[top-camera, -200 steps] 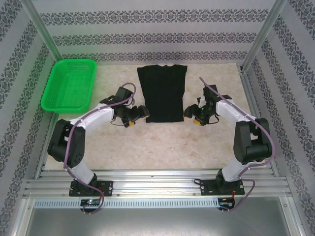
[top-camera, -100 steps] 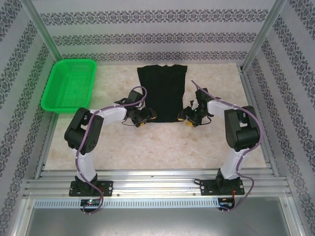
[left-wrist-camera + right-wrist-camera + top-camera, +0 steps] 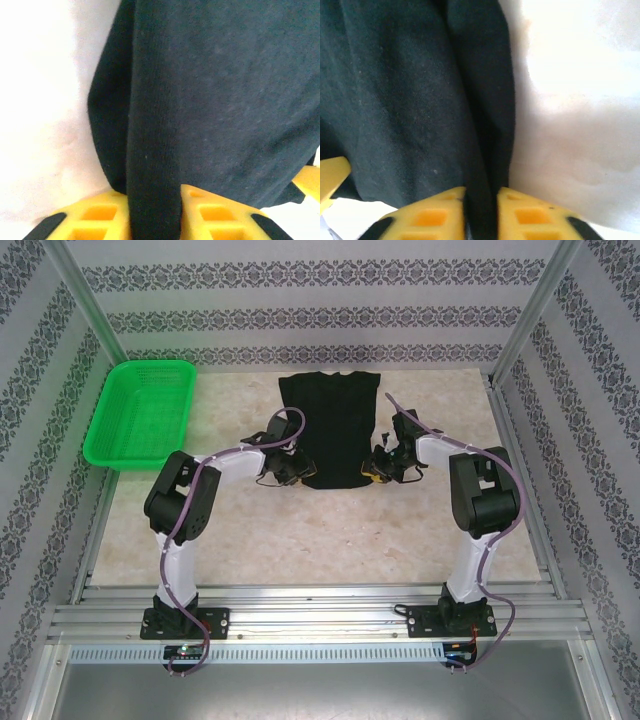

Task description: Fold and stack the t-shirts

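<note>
T-shirt (image 3: 330, 425), black, lying flat at the middle rear of the desk (image 3: 300, 540) with its neckline toward the far wall and its sides apparently turned in to a narrow rectangle. The green mesh basket (image 3: 140, 410) stands well apart at the far left. The two arms reach inward to the near hem. The left gripper (image 3: 293, 471) is at the near-left corner and the right gripper (image 3: 374, 469) at the near-right corner, each closed on a raised ridge of the fabric. Likely hazards: the pinch on either side may hold only the upper layer, in which case a lift would peel the turned-in sides apart. A shallow bite at the very edge could let the soft cloth slip free. Unequal travel of the two arms would skew the fold line and leave a crooked hem. The top view gives the whole layout, the symmetry of the two grasp points and the basket's position, but the grippers there are dark shapes whose closure cannot be read. The wrist views supply that detail, showing a fold of black cloth squeezed between yellow fingers (image 3: 210, 220) on the left and likewise between yellow fingers (image 3: 432, 217) on the right. They do not show the garment's outline. How many layers are caught cannot be told.
</note>
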